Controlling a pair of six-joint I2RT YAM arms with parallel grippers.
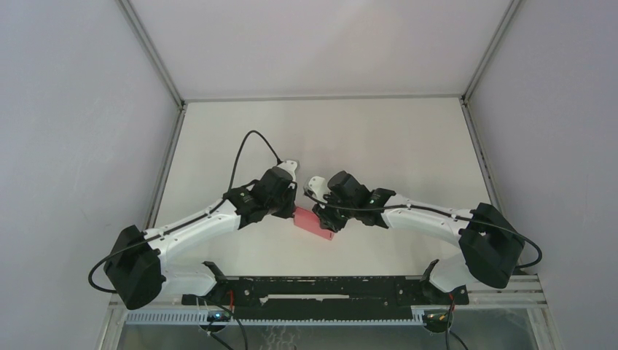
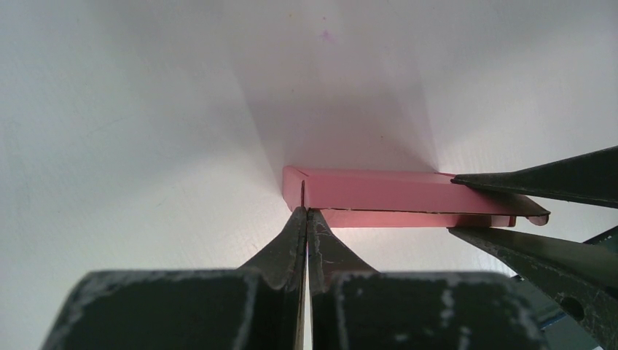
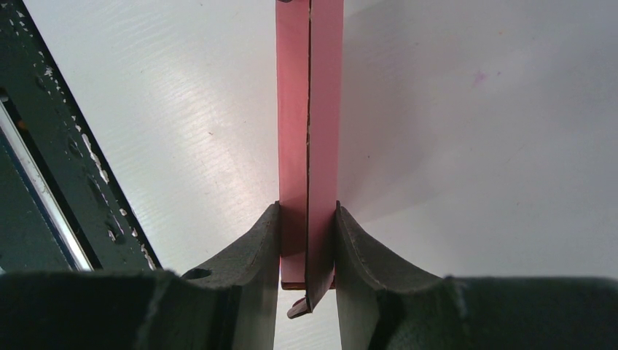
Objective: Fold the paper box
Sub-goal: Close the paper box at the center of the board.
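Note:
The pink paper box (image 1: 313, 223) is held between my two grippers above the white table, folded into a slim closed shape. My left gripper (image 1: 288, 208) is shut at the box's left end; in the left wrist view its tips (image 2: 307, 211) pinch a thin edge of the box (image 2: 386, 193). My right gripper (image 1: 328, 219) grips the box's right end; in the right wrist view its fingers (image 3: 308, 219) clamp both sides of the box (image 3: 324, 109), and a small tab sticks out below. The right gripper's fingers (image 2: 539, 179) also show in the left wrist view.
The white table (image 1: 379, 138) lies under the box, with grey walls on the left, right and back. A black rail (image 1: 321, 288) runs along the near edge between the arm bases, and it also shows in the right wrist view (image 3: 65, 168).

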